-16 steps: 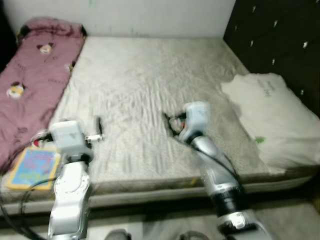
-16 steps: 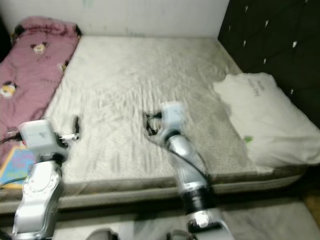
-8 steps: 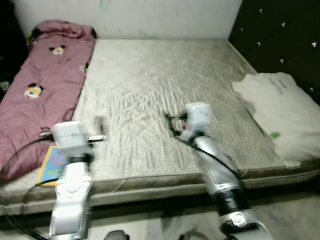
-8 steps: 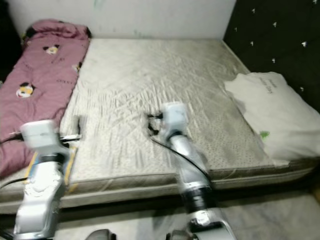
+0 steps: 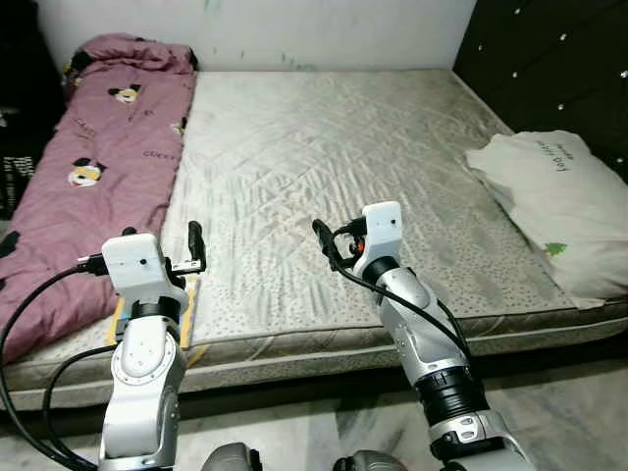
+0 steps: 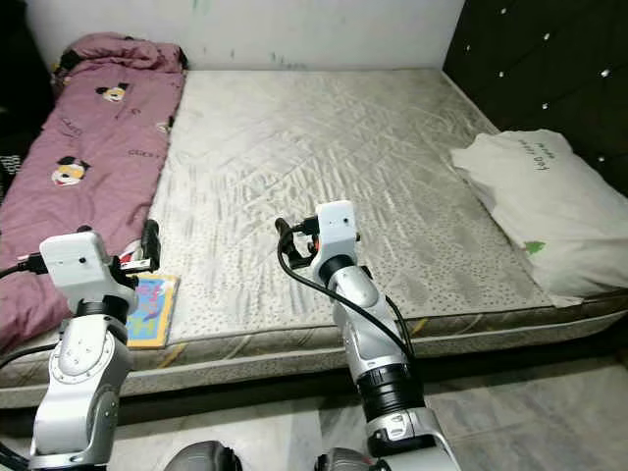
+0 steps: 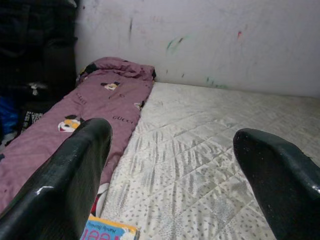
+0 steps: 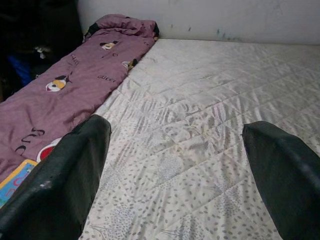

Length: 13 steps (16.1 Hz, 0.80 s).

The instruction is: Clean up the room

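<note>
A mauve quilt (image 5: pixel 93 167) printed with cartoon mice lies along the left side of the bare mattress (image 5: pixel 343 147). A white pillow (image 5: pixel 549 201) rests at the right side by the dark headboard. A colourful book (image 6: pixel 154 309) lies on the mattress near its front left edge. My left gripper (image 5: pixel 194 238) hovers open just above and beyond the book, holding nothing. Over the front middle of the mattress, my right gripper (image 5: pixel 322 235) is open too, with only bedding between its fingers (image 8: pixel 65 185). The left wrist view shows the book's corner (image 7: pixel 107 231) below the fingers (image 7: pixel 75 185).
A black padded headboard (image 5: pixel 549 59) rises on the right. A dark crate-like object (image 5: pixel 15 128) stands left of the bed. Pale tiled floor (image 6: pixel 510 412) runs along the bed's front edge, with a white wall behind.
The whole picture has shifted and sharpened as the camera moved; the bed now sits more to the right. Both arms have shifted over the mattress.
</note>
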Motion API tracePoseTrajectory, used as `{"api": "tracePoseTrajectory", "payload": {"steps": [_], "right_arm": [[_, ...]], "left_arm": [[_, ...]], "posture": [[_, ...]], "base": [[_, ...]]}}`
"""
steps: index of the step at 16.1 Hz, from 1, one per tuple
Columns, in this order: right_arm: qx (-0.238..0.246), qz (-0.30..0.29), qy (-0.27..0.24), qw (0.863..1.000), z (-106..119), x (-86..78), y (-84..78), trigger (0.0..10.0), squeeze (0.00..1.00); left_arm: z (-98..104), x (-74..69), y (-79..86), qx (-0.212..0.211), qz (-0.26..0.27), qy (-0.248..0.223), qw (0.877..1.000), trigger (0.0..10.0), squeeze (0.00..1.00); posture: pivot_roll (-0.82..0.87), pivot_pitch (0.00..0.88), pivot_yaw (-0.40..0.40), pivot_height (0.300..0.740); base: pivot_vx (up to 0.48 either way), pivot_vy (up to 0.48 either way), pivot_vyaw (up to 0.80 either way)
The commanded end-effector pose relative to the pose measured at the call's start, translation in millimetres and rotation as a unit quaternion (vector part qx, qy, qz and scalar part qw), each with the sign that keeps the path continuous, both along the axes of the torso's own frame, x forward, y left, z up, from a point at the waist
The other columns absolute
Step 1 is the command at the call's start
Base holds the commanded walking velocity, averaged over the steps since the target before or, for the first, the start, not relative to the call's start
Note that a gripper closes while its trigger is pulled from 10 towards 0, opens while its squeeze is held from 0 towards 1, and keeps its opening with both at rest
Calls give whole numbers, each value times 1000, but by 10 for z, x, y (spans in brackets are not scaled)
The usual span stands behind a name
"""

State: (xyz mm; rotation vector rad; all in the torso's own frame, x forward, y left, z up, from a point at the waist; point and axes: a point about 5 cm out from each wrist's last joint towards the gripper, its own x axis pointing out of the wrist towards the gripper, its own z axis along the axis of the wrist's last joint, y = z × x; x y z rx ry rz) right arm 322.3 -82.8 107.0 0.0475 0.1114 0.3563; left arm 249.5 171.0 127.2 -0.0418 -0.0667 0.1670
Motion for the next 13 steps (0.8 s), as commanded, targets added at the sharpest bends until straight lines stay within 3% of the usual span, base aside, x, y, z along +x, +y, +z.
{"api": "tracePoseTrajectory", "payload": {"steps": [1,13], "right_arm": [[-4,-8,-6,1000,43,29,-37,10000,0],[-6,-8,-5,1000,40,34,-30,10000,0]], "left_arm": [[37,-6,-24,-2,-8,-10,1000,10000,0],[30,-7,-24,-2,-12,-9,1000,10000,0]], "posture": [[-11,0,-12,740],[-9,0,-12,740]], "base": [[244,0,0],[339,0,0]]}}
